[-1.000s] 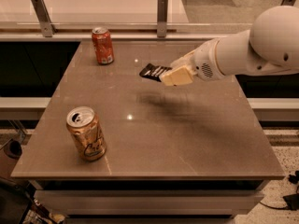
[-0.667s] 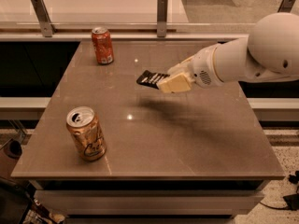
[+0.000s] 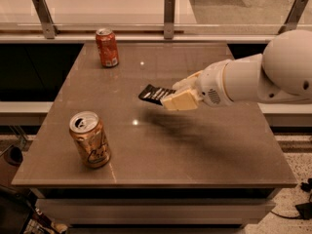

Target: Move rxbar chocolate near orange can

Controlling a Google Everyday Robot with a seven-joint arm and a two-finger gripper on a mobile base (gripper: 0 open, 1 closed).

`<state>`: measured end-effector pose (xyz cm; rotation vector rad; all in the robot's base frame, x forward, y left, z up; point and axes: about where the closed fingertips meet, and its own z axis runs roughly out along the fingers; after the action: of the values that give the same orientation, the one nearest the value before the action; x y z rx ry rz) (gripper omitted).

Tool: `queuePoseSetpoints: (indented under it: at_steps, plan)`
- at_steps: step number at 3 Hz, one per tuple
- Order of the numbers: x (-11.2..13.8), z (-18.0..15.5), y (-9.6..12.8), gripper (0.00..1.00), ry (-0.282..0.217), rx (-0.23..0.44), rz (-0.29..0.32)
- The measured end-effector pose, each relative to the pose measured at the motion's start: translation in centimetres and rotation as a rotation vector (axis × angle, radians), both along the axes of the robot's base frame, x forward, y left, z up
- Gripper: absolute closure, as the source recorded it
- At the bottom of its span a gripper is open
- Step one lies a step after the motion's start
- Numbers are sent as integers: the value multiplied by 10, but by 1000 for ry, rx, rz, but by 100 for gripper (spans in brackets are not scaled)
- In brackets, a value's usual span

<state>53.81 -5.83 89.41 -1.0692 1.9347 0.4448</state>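
Note:
The rxbar chocolate (image 3: 154,93), a flat black bar with white stripes, is held in my gripper (image 3: 171,97) above the middle of the brown table (image 3: 195,150). The gripper's cream fingers (image 3: 179,101) are shut on the bar's right end; the bar sticks out to the left. The white arm reaches in from the right. The orange can (image 3: 90,139), golden-orange with dark cursive script and an open silver top, stands upright near the table's front left corner, well to the lower left of the gripper.
A slimmer red-orange can (image 3: 107,48) stands upright at the back left of the table. A glass rail with metal posts (image 3: 169,11) runs behind the table. Below the table's front edge (image 3: 156,183) is a drawer.
My gripper has carried the bar leftward and slightly lower, toward the table's middle. Both cans have stayed put.

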Motion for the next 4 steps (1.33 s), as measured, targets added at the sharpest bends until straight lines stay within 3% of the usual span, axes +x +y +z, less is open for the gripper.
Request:
queuePoseSetpoints:
  at_steps: [2, 4]
  plan:
    - [-31, -7, 13, 100, 26, 42, 21]
    - [-44, -21, 28, 100, 43, 68, 46]
